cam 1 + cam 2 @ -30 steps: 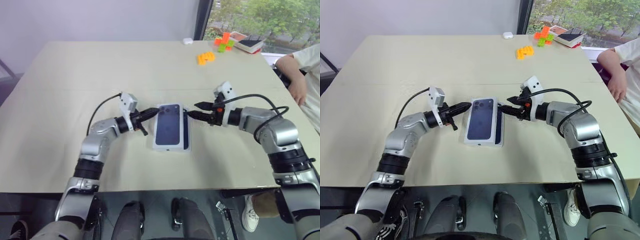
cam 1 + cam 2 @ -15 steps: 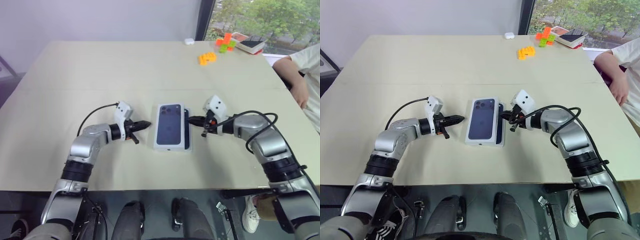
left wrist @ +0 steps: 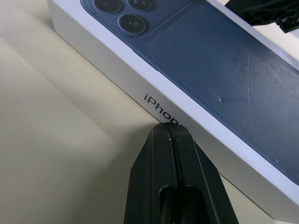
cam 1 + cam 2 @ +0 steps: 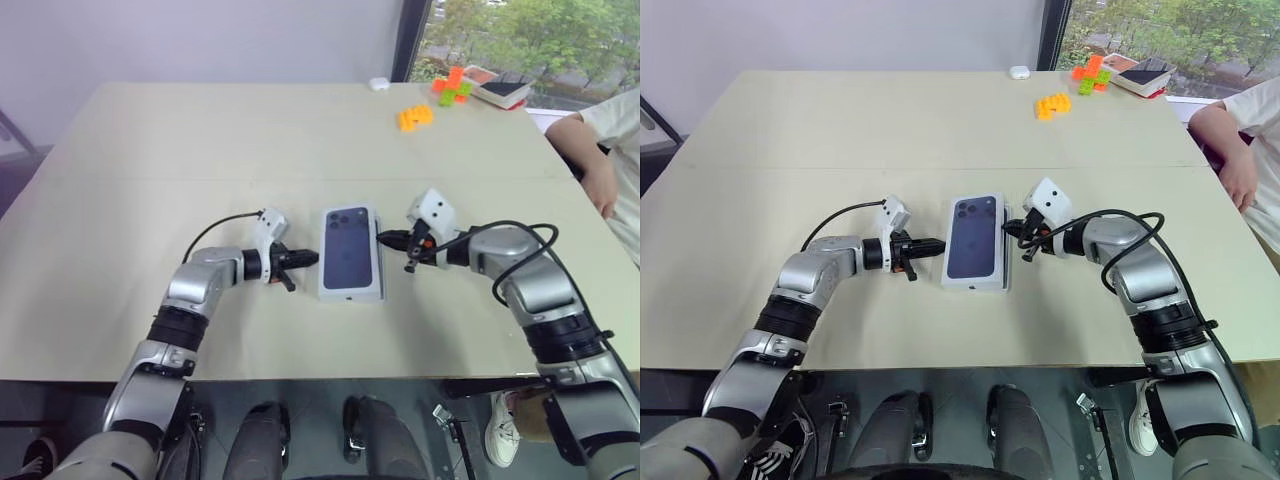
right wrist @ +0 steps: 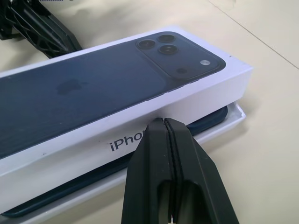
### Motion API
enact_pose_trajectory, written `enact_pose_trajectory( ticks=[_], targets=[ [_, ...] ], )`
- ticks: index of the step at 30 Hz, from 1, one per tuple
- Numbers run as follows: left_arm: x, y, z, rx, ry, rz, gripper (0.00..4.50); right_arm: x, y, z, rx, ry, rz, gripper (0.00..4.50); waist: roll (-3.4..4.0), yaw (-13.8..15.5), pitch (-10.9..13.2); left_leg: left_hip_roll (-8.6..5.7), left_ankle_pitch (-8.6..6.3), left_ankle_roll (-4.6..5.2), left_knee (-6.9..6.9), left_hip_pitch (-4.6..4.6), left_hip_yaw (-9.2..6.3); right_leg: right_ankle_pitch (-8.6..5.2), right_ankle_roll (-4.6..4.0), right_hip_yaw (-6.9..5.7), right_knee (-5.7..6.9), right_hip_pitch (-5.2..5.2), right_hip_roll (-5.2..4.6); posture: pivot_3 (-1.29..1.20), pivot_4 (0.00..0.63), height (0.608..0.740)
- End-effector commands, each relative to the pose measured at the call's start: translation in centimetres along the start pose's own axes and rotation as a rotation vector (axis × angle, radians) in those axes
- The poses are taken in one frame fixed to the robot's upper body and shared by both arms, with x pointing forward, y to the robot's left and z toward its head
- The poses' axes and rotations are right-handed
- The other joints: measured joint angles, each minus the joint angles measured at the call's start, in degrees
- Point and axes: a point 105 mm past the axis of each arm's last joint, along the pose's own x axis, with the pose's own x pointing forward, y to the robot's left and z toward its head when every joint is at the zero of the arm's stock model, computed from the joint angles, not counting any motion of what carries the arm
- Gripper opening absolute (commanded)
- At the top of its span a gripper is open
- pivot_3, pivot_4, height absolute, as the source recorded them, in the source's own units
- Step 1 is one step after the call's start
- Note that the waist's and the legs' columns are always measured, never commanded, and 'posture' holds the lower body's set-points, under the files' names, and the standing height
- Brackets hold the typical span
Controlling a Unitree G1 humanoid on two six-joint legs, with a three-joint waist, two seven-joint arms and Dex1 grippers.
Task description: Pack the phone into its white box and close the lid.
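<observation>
The lid [image 4: 350,253], white with a dark blue phone picture on top, lies slightly askew over the white box [image 5: 237,113] in the middle of the table. A strip of the navy phone [image 5: 210,119] shows under the lid's overhang on the right side. My left gripper [image 4: 310,258] is shut, and its tip touches the lid's left side wall [image 3: 140,84]. My right gripper [image 4: 385,238] is also shut, its tip against the lid's right side wall [image 5: 93,140]. Neither gripper holds anything.
Orange blocks [image 4: 412,117], green and orange blocks [image 4: 450,85], a flat tray [image 4: 500,90] and a small white case [image 4: 377,83] sit at the table's far right. A person's arm [image 4: 590,160] rests at the right edge. The beige table [image 4: 150,180] spreads wide on the left.
The right gripper shut and dropped to the lid's right side. The left gripper moved right against the lid's left wall, and the lid slid a little to the right over the box.
</observation>
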Motion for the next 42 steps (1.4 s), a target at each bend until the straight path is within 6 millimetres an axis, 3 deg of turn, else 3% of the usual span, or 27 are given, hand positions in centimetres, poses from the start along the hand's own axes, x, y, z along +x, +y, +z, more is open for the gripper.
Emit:
enact_pose_trajectory(
  ticks=[1,19,35,42],
  targets=[
    [0.5,-0.8,2.7,0.036,-0.087,-0.032,0.00,-0.3,0.4,1.3,-0.046,-0.039,0.016,0.03,0.00,-0.1,0.0,0.00,0.00,0.00,0.00,0.00,0.00,0.00,0.00,0.00,0.00,-0.01,0.00,0.00,0.150,0.740],
    [1.4,-1.3,3.9,0.033,-0.139,-0.037,0.00,-1.4,-0.8,0.2,-0.069,0.020,-0.015,0.03,0.00,0.0,0.0,-0.02,0.00,0.00,0.00,0.00,-0.01,0.00,0.00,-0.01,0.02,0.00,0.01,0.00,0.150,0.740],
    [0.8,-0.4,2.2,0.056,-0.082,0.013,0.00,-0.6,0.0,-0.9,-0.108,0.053,0.005,0.03,0.00,-0.1,0.0,-0.04,0.00,-0.01,0.00,0.01,-0.01,0.00,0.00,-0.01,0.04,0.00,0.01,0.00,0.150,0.740],
    [-0.7,0.6,6.0,0.076,-0.196,0.049,0.00,-1.9,-3.9,1.0,-0.072,-0.003,-0.126,0.03,0.00,-0.2,0.0,-0.03,0.04,-0.07,0.00,0.03,0.00,0.01,-0.01,0.00,0.08,-0.02,0.02,0.00,0.150,0.740]
  ],
)
